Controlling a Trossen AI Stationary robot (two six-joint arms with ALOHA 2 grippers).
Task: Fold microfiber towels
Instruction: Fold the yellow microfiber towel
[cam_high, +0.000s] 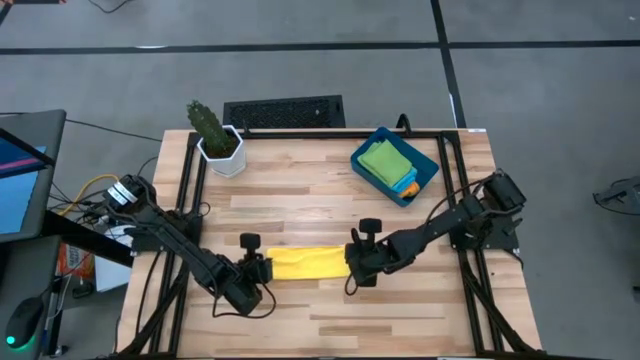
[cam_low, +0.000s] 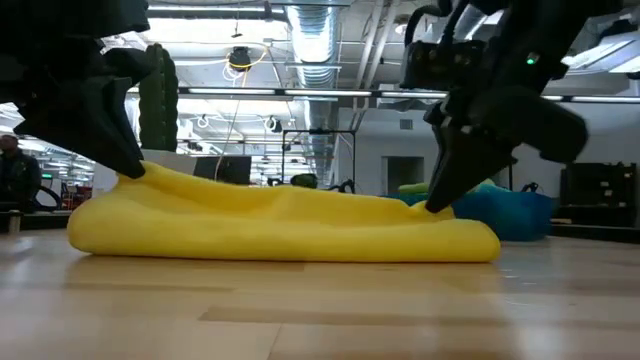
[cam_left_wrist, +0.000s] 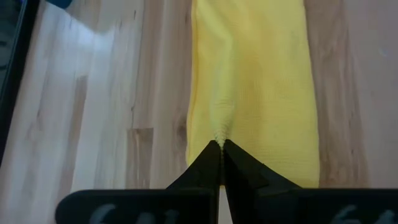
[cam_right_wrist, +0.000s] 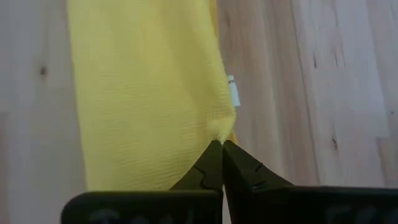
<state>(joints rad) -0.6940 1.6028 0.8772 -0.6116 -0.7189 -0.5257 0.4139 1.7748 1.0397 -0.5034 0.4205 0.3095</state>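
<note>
A bright yellow towel, folded into a long strip, lies across the middle of the wooden table, toward its near side. My left gripper is shut on the strip's left end and my right gripper is shut on its right end. In the low view the towel rests on the table along its length and rises to a small peak at each gripper. A green towel lies with a blue one and an orange one in the blue bin. My left gripper pinches a small raised pucker of the towel's top surface between its two fingertips, near the left end and closer to the far long edge. The fingers slant down from the table's left. The cloth is drawn up into a peak there; the remainder lies on the table. My right gripper pinches the towel at its right end, on the edge just beside a white tag, between its two fingertips. The fingers slant down from the table's right. The cloth is lifted slightly at the pinch; the remainder lies on the table.
A cactus in a white pot stands at the far left of the table. The blue bin stands at the far right. Bare wood lies in front of and behind the yellow strip. Black frame rails run along both sides.
</note>
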